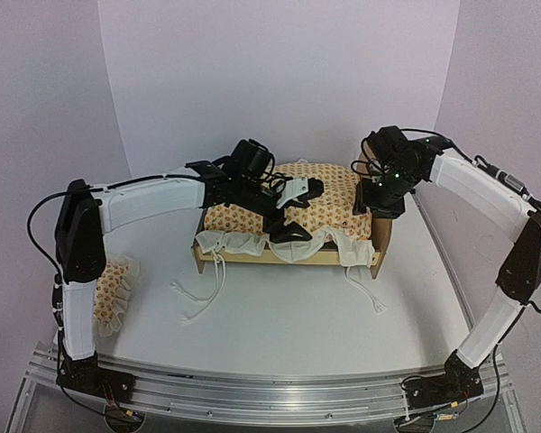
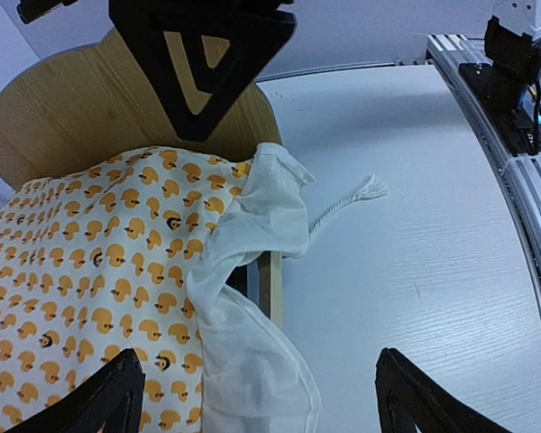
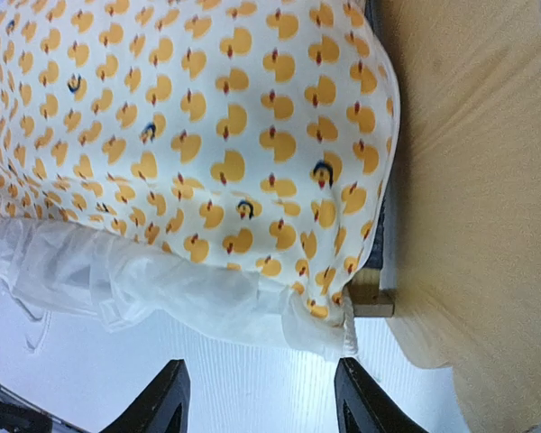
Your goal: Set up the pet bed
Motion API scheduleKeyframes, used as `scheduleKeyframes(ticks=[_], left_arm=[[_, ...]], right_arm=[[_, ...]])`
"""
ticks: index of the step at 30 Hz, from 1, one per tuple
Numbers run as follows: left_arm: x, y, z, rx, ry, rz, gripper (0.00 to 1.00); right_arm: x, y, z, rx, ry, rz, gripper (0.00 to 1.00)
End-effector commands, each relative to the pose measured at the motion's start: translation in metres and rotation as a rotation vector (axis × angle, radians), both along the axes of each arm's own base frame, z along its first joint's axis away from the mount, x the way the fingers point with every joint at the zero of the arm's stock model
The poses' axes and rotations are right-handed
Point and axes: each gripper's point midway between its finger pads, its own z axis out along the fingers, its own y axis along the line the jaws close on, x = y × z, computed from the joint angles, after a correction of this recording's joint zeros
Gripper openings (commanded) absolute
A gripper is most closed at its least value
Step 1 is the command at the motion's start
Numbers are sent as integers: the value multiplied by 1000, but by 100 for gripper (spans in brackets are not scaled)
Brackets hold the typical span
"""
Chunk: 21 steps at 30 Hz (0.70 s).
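Top external view showed the pet bed (image 1: 252, 259) standing on the white desk (image 1: 279, 334) towards the back, between my two arms, its long side facing me and its tall wooden headboard at the right end. A duck-print cushion (image 1: 329, 194) lay in the frame, its white frill hanging over the front rail and its tie cords (image 1: 198, 293) trailing on the desk in front. A small matching pillow (image 1: 115, 289) lay on the desk well apart from the bed, beside my left arm. My left pincer (image 1: 299, 212) hung over the middle of the cushion and my right pincer (image 1: 379, 203) over the headboard end. From my left wrist I saw that pincer (image 2: 261, 397) spread wide, with one finger over the cushion (image 2: 90, 262) and the other over bare desk; the frill (image 2: 252, 225) lay beneath them, and I gripped nothing. The scalloped headboard (image 2: 72, 117) rose behind the cushion, and one frayed cord (image 2: 347, 203) lay loose on the desk. From my right wrist I saw that pincer (image 3: 257, 397) parted less widely and empty, hanging above the desk just off the cushion's corner (image 3: 207, 135), with the headboard (image 3: 469, 180) alongside.
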Motion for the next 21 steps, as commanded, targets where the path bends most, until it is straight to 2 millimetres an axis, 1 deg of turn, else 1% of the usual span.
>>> scheduleKeyframes(ticks=[1, 3, 5, 6, 8, 11, 14, 16, 21], left_arm=[[39, -34, 7, -109, 12, 122, 86], [46, -44, -4, -105, 26, 145, 84], [54, -49, -14, -94, 43, 186, 78], [59, -50, -17, -95, 50, 217, 75], [65, -49, -21, -109, 48, 252, 72], [60, -52, -28, -111, 63, 223, 67], [55, -52, -37, -97, 95, 217, 62], [51, -52, -46, -74, 115, 209, 60], [47, -48, -74, -5, 178, 262, 62]], right_arm=[[-21, 13, -8, 139, 34, -16, 54], [-27, 16, -13, 164, 48, -2, 54], [-33, 22, -11, 204, 51, 25, 53], [-35, 22, -8, 220, 40, 32, 52], [-40, 20, 4, 247, -8, 39, 51], [-47, 16, 8, 280, -39, 25, 48], [-52, 19, 1, 306, -17, 24, 38], [-52, 22, 1, 318, -15, 34, 34], [-49, 26, 12, 339, -42, 55, 34]])
